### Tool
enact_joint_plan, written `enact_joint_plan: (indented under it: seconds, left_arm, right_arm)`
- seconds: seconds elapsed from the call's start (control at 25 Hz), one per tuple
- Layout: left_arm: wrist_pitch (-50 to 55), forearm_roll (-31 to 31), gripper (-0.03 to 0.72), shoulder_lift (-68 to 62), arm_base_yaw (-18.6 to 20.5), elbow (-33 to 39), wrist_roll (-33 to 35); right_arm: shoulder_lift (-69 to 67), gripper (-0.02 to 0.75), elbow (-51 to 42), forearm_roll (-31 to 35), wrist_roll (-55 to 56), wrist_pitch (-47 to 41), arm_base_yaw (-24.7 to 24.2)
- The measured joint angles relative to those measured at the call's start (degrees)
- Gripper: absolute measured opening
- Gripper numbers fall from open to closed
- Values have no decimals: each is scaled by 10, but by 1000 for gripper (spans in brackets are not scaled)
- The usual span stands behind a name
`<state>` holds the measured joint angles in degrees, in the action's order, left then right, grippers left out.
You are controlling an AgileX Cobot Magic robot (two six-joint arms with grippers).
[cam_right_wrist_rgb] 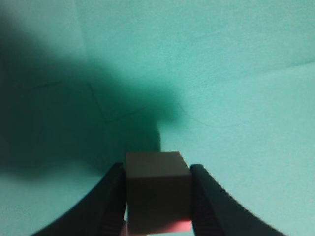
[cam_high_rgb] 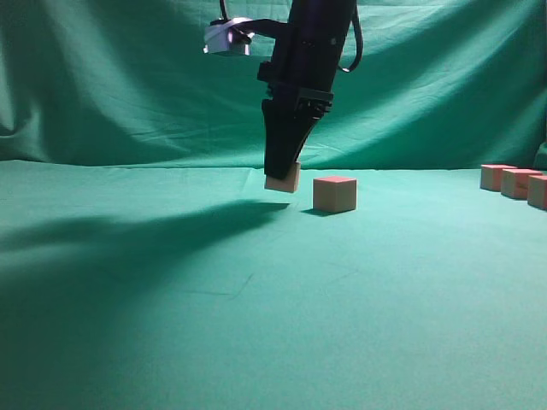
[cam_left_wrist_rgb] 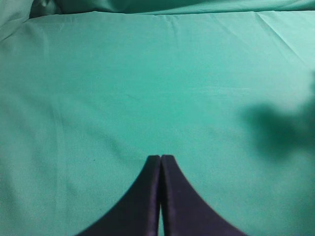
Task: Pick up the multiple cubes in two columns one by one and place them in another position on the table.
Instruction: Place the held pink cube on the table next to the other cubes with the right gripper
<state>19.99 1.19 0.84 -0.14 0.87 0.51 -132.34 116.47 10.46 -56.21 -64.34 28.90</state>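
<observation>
The right hand (cam_high_rgb: 282, 181) is gripping a cube (cam_high_rgb: 283, 179) just above the bench (cam_high_rgb: 256, 299), needing lowering and releasing beside its neighbour cube (cam_high_rgb: 334, 193).

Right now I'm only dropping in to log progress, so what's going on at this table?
The right gripper holds one cube between its fingers, apparently lifted just off the green table. Another cube sits on the cloth just to its right. Three more cubes wait in a group at the far right edge. The left gripper is shut, holding nothing, over bare cloth.
</observation>
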Motion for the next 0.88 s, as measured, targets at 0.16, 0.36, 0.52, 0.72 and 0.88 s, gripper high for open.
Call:
enact_joint_plan:
  seconds: [0.16,0.36,0.52,0.72,0.88]
  left_arm:
    - [0,0,0,0,0,0,0]
    - [0,0,0,0,0,0,0]
    - [0,0,0,0,0,0,0]
    - [0,0,0,0,0,0,0]
    - [0,0,0,0,0,0,0]
  right_arm:
    - [-7,287,1,4,-11,0,0]
    - [-13,287,2,4,-27,-1,0]
    - [-13,287,2,5,-31,-1,0]
    - [-13,287,2,5,-34,-5,0]
    - [-13,287,2,3,-35,-11,0]
